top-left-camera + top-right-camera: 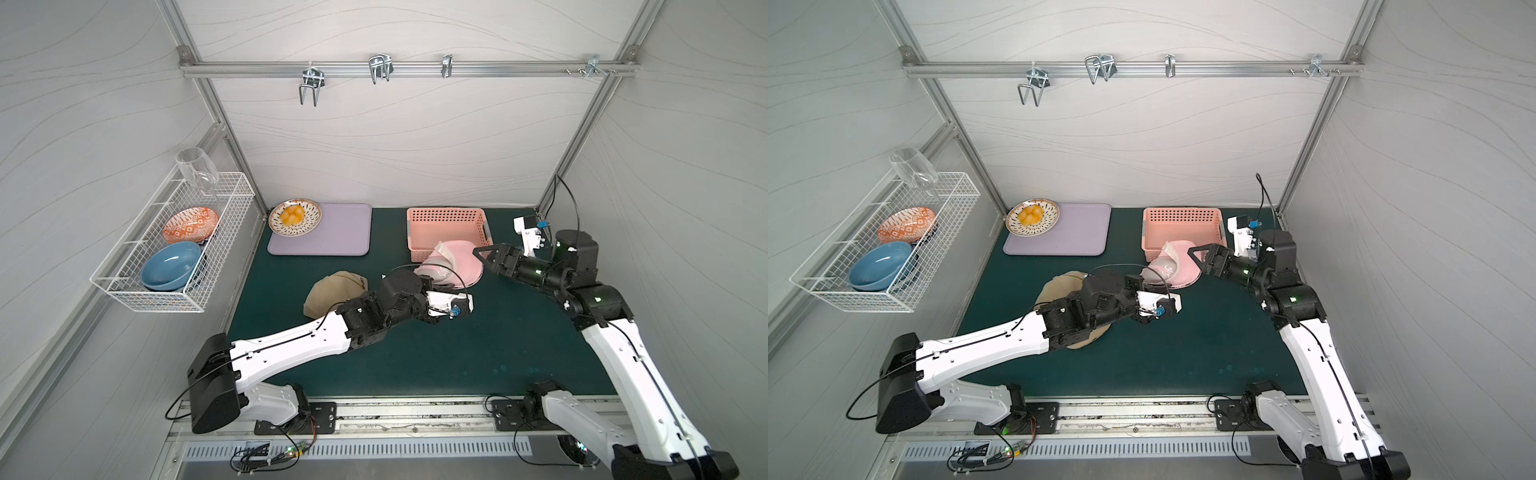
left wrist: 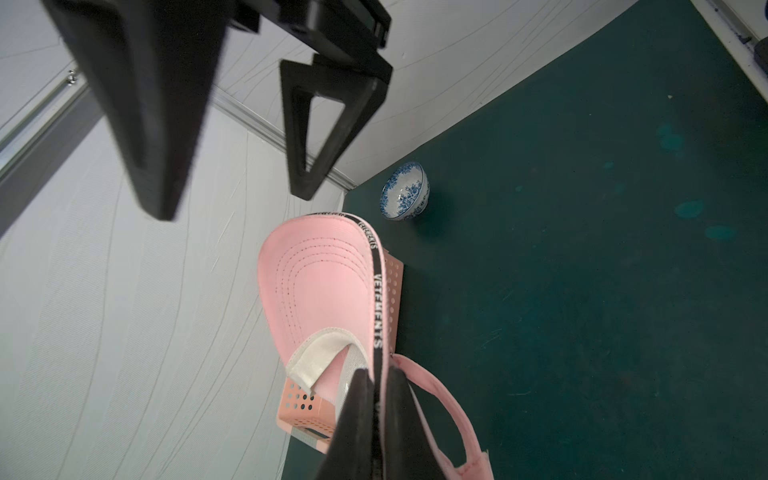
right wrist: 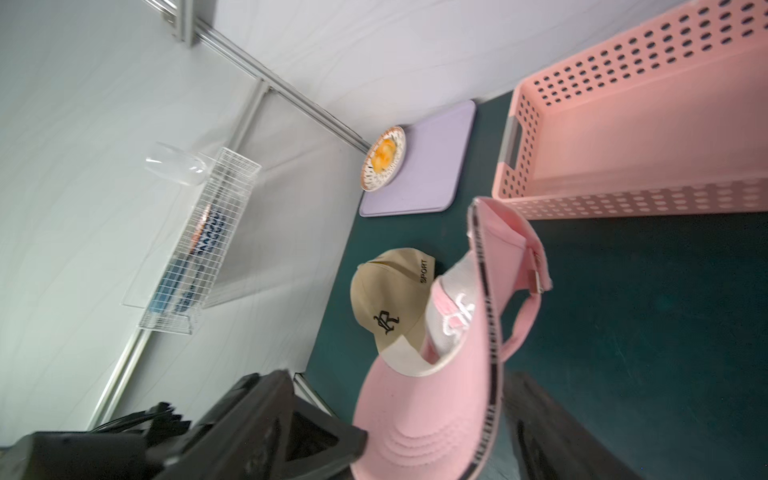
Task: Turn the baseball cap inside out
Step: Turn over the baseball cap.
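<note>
Far to the left of the left claw [image 2: 377, 415], a white wire basket [image 1: 153, 297] hangs on the side wall. A clear wine glass [image 1: 197, 170] leans at its far end, and an orange patterned plate [image 1: 190, 224] and a blue bowl [image 1: 172, 266] lie inside.

Nearer, but still left of that claw and beyond it, a speckled dish [image 1: 312, 220] of yellow food [image 1: 292, 215] sits on the corner of a lavender mat [image 1: 332, 237].

Just left of the claw's wrist, a tan baseball cap [image 3: 386, 299] lies on the green table [image 1: 457, 353], partly under the arm. It is marked with an "R" and the word "SPORT".

The left claw is clenched on the black lettered band of the pink baseball cap [image 2: 316, 291], which runs between its two fingers [image 2: 357, 419].

The pink cap sits between the two claws, in front of the near wall of the pink perforated basket [image 1: 444, 215]. Its brim points toward the right claw [image 1: 482, 258]. Pale lining and a loose white sweatband flap show at the crown. Whether the cap rests on the table, I cannot tell.

The right claw is released, with its jaws spread wide. The right wrist view shows the brim reaching in between them, but I cannot tell whether either finger touches it.

A blue-and-white porcelain bowl [image 2: 405, 191] shows only in the left wrist view. It stands on the table beyond the brim, at the foot of the wall.
</note>
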`<action>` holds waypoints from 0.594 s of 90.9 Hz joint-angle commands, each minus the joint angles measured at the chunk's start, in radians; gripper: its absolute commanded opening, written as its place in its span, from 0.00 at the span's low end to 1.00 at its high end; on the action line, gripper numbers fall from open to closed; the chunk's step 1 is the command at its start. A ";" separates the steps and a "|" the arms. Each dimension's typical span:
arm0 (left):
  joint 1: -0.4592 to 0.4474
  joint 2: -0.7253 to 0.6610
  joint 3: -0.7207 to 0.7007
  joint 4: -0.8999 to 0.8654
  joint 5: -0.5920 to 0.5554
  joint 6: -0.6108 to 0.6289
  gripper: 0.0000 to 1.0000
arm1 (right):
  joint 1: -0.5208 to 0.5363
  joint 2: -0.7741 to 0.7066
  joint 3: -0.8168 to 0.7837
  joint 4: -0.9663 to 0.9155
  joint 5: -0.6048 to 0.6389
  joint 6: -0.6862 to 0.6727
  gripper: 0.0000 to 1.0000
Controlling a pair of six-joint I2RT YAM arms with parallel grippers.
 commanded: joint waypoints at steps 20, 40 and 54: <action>-0.022 -0.034 -0.005 0.096 -0.039 0.000 0.00 | 0.047 0.053 0.006 -0.016 0.059 -0.034 0.72; -0.036 -0.025 -0.002 0.120 -0.028 -0.013 0.00 | 0.100 0.133 0.011 -0.004 0.039 -0.056 0.53; -0.039 -0.046 -0.007 0.120 -0.008 -0.054 0.00 | 0.104 0.160 0.006 0.023 0.027 -0.070 0.19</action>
